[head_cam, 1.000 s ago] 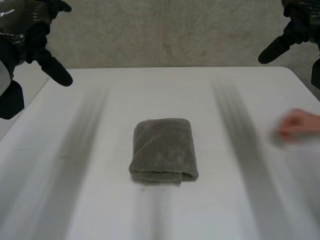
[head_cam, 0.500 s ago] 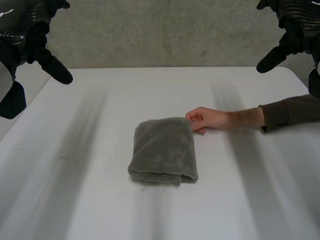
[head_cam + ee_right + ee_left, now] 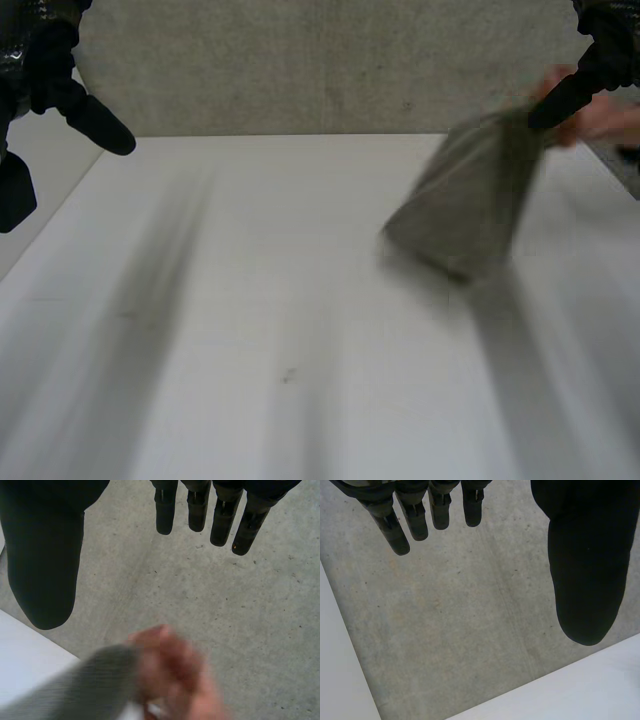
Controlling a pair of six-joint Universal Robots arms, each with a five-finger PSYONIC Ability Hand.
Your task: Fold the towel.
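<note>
- Towel (image 3: 468, 215) isn't sitting folded mid-worktop (image 3: 250, 320) anymore. A person's hand (image 3: 600, 115) has grabbed it, and it's now dangling in the air over the far right corner, all blurred.
- Left hand (image 3: 585, 570) is parked up high off to its side, fingers straight, holding nothing.
- Right hand (image 3: 45, 555) is the same deal, spread open and empty just above the person's hand. My guess is both are keeping clear for a reset.

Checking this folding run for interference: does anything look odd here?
Yes: a person's hand holds the towel in the air above the table, at its far right side, close by the right hand. Both it and the left hand are open, holding nothing.
</note>
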